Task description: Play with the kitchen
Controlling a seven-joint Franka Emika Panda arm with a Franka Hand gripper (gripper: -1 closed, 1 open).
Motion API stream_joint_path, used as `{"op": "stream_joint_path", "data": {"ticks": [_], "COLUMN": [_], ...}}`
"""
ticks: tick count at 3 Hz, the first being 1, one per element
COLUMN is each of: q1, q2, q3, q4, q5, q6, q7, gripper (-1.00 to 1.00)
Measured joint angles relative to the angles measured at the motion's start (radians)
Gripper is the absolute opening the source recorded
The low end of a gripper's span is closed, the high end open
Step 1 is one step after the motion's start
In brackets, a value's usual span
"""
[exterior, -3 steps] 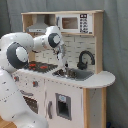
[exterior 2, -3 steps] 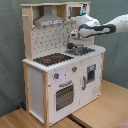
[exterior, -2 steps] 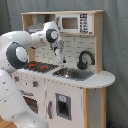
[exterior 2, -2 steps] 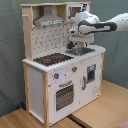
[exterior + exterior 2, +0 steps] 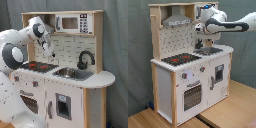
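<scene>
The kitchen is a child-size toy of white panels and light wood, seen in both exterior views. It has a brick-patterned back, a grey hood, a black faucet, a sink, a red-ringed hob and an oven door. My gripper hangs in front of the brick-patterned back, above the counter between hob and sink, touching nothing that I can see.
A toy microwave sits on the upper shelf. The white arm reaches in from the first exterior view's left. A grey curtain hangs behind, and a wooden tabletop lies below.
The gripper has risen from just over the sink and moved toward the hob, leftward in the first exterior view.
</scene>
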Motion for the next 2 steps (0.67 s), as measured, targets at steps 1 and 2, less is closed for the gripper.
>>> {"op": "stream_joint_path", "data": {"ticks": [1,2], "q1": [0.05,0.079], "q2": [-0.013,-0.024], "q3": [-0.001,-0.001], "q4": [0.014,0.009], "q5": [-0.083,-0.179], "q6": [0.0,0.0], "q7": [0.017,0.036], "gripper": [1.0,1.0]}}
